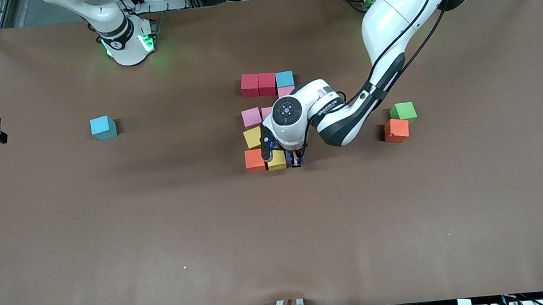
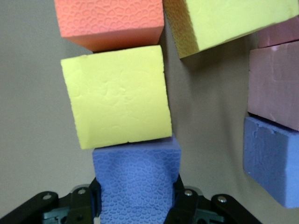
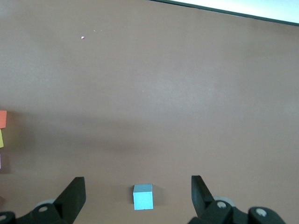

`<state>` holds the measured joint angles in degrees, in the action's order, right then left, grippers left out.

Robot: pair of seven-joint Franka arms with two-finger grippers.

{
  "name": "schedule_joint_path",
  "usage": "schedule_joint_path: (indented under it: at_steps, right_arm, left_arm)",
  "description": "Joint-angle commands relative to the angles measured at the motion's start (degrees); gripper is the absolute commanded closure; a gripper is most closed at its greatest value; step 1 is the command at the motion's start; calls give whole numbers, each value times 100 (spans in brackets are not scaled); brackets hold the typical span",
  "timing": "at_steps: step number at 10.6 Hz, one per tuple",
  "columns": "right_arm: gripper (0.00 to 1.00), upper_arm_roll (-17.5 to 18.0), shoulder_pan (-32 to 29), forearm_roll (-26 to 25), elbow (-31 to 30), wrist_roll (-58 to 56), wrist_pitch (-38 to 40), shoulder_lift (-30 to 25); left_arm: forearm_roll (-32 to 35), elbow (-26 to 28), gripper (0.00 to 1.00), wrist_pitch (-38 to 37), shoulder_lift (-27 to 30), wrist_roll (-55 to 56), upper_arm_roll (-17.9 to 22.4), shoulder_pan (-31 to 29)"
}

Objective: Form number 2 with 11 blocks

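The blocks stand grouped mid-table. Two red ones (image 1: 258, 84) and a light blue one (image 1: 284, 78) form the row farthest from the front camera. Below them come pink blocks (image 1: 251, 117), a yellow block (image 1: 252, 137), then an orange block (image 1: 254, 160) and a second yellow block (image 1: 277, 161). My left gripper (image 1: 296, 162) is shut on a purple block (image 2: 136, 182), pressed against that yellow block (image 2: 119, 95) at table level. Another purple block (image 2: 271, 158) lies beside it. My right gripper (image 3: 138, 179) waits open, high over a lone light blue block (image 3: 143, 196).
The lone light blue cube (image 1: 103, 127) sits toward the right arm's end of the table. A green cube (image 1: 403, 111) and an orange cube (image 1: 396, 130) touch each other toward the left arm's end. The left arm's forearm (image 1: 347, 115) hangs over the group.
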<state>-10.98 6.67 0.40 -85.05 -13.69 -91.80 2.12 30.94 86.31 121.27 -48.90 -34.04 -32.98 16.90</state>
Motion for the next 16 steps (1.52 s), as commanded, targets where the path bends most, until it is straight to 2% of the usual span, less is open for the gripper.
schedule_joint_path:
  at_steps: [1, 4, 7, 8, 10, 14, 16]
  right_arm:
    - [0, 61, -113, 144, 120, 95, 100, 17]
    - [0, 61, -332, 320, 111, 95, 355, -36]
    - [0, 61, -368, 294, 85, 51, 426, -36]
    - [0, 61, -472, 294, 85, 25, 487, -36]
    - [0, 61, -543, 268, 76, 16, 496, -36]
    - [0, 61, -666, 276, 76, 16, 496, 8]
    - [0, 61, -719, 268, 76, 24, 496, 8]
  left_arm:
    - [-114, -211, 60, -130, -67, -156, 125, 146]
    - [-149, -272, 60, -130, -67, -156, 125, 155]
    - [-298, -281, 60, -130, -67, -121, 134, 234]
    - [-299, -281, 57, -130, -67, -121, 134, 234]
    - [-325, -272, 0, -130, -67, -103, 134, 199]
    - [-403, -255, 0, -174, 73, -86, 134, 138]
    - [-667, -272, 0, -603, 292, -59, 116, 120]
